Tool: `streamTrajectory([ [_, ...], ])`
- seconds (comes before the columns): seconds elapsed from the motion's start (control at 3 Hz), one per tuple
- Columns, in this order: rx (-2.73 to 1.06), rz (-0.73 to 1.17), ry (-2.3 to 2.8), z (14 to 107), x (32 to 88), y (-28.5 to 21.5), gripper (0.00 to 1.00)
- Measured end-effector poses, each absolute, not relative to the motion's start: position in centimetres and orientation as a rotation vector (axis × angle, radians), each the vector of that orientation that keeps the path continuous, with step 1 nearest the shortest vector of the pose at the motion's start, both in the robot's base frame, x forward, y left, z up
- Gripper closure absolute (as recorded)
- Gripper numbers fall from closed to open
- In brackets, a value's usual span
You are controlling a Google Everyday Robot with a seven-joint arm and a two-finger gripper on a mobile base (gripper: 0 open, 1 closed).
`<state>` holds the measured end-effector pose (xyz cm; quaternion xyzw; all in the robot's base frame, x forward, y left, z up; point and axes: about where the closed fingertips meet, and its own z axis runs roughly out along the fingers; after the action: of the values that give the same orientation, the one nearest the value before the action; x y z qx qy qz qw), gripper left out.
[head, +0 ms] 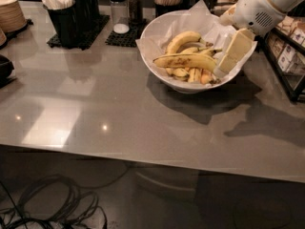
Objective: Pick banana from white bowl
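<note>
Tool (223, 69) inside white bowl (167, 78), banana (183, 61) lying left-right

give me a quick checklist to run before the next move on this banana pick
1. Target found: ok. The speckled banana lies on top of the pile in the white bowl.
2. Tool placed: ok. The tool is at the bowl's right rim, beside the banana's right end.
3. Contact with the banana: cannot tell.
4. Banana lifted: not ok. It rests in the bowl.
5. Paper liner out of the way: cannot tell. It sticks up right beside the tool.
6. Shorter bananas apart from the target: not ok. They lie against it.
</note>
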<state>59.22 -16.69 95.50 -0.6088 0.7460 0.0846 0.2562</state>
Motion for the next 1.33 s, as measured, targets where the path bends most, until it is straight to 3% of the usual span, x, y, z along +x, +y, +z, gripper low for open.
streamTrajectory([
  [0.33, -1.653, 0.230, 2.024, 95.5, 59.2, -16.7, 0.13],
  [0.67, -1.653, 0.230, 2.024, 95.5, 59.2, -16.7, 0.32],
  [1.0, -1.674, 0.242, 2.020, 95.0, 59.8, -16.1, 0.32],
  [1.33, -1.705, 0.266, 2.027, 93.6, 60.9, -15.4, 0.17],
])
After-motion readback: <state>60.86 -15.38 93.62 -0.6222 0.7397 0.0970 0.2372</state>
